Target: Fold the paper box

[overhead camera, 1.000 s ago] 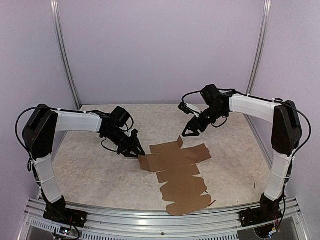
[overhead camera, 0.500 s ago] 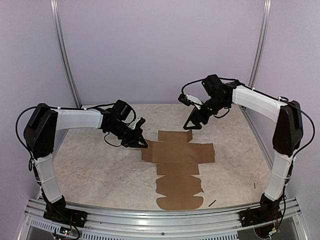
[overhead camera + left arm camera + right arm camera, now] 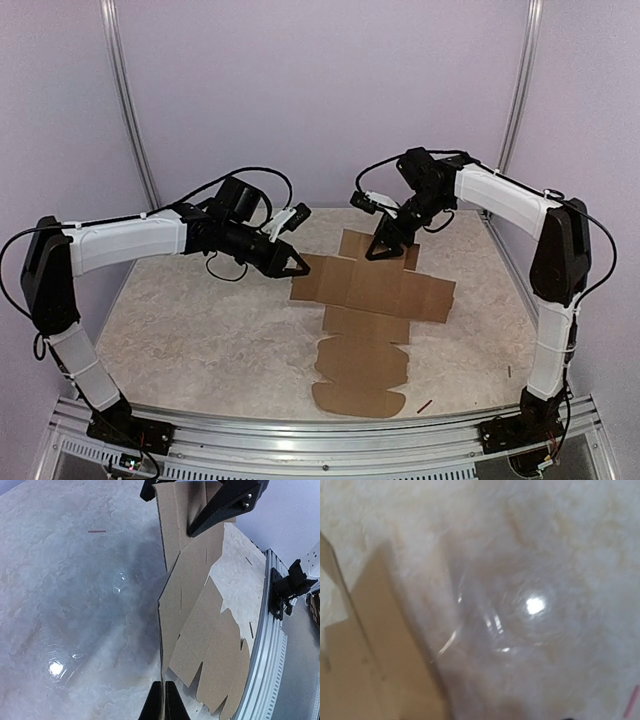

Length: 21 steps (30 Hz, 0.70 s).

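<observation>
The left gripper (image 3: 293, 267) is pinched shut on the left edge of the flat paper box (image 3: 375, 290) in the middle of the table (image 3: 200, 330), lifting that edge while the right gripper (image 3: 380, 250), jaws wide, hovers over the far flap to fold it.

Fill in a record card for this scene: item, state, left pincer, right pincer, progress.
item: brown die-cut cardboard sheet with flaps
state: unfolded, partly lifted off the table
left pincer: shut on the sheet's left edge
right pincer: open, at the far flap
progress: no fold made yet
</observation>
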Tool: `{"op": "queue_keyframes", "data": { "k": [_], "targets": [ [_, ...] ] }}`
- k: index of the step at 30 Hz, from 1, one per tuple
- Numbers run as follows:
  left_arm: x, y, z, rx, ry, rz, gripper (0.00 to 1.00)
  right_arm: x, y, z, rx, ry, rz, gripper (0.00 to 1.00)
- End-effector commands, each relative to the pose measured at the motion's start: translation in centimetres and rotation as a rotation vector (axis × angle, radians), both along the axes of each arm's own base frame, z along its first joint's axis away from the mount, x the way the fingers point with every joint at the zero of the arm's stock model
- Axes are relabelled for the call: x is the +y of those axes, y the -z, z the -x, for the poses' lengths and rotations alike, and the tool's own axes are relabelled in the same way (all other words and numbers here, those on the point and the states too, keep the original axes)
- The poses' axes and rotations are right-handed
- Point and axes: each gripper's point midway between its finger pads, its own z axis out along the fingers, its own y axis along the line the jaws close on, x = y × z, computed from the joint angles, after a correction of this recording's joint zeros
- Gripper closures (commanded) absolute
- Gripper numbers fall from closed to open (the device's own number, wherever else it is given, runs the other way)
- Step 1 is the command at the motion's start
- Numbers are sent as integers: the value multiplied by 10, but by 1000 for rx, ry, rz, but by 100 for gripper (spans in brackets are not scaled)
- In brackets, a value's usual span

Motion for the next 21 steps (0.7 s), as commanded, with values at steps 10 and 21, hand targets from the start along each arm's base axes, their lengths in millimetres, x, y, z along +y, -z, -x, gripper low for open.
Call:
{"op": "queue_keyframes", "data": {
  "k": [10, 21],
  "targets": [
    [6, -13, -13, -134, -5, -46, 100, -8, -4, 21, 43, -61, 24, 74],
    [10, 0, -16, -131, -16, -81, 100, -12, -16, 5, -34, 20, 43, 94]
  ]
}}
